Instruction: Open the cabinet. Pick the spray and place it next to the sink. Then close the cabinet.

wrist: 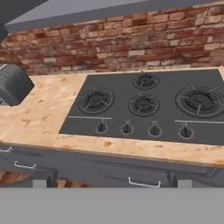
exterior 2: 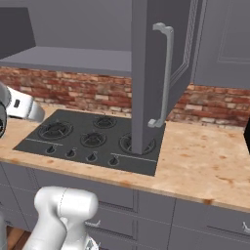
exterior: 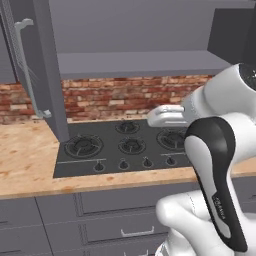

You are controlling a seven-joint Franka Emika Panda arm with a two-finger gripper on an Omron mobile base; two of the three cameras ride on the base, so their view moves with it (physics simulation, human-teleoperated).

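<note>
Cabinet door (exterior 2: 146,73) stands swung out, centre-right of the right base view, over the hob (wrist: 148,107). Tool spread wide, gripping nothing; best reach inside slowly, clearing that door edge.

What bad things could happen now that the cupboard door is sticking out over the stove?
The open dark-grey panelled cabinet door juts out above the black gas cooktop, so the swinging white robot arm might bump it or its long silver bar handle. The arm also could knock the cooktop's small knobs if it came close to them.
</note>
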